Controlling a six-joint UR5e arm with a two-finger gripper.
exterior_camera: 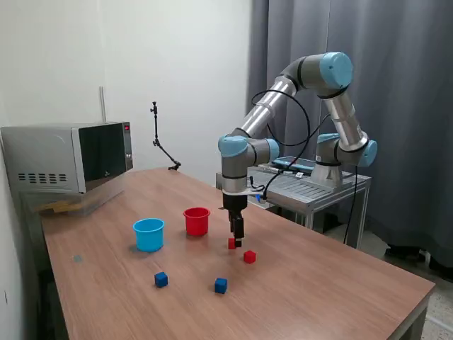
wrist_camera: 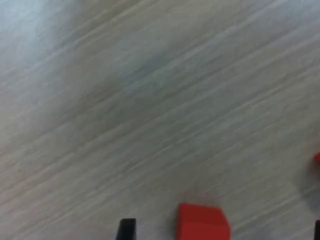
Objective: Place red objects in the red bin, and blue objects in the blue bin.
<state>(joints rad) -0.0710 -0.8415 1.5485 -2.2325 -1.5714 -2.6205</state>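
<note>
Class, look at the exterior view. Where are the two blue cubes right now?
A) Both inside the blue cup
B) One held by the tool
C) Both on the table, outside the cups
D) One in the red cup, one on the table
C: both blue cubes lie on the table, nearer the camera than the blue cup and red cup.

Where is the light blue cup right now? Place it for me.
In the exterior view, the light blue cup stands on the table, just left of the red cup, with a dark blue cube nearer the camera.
</note>
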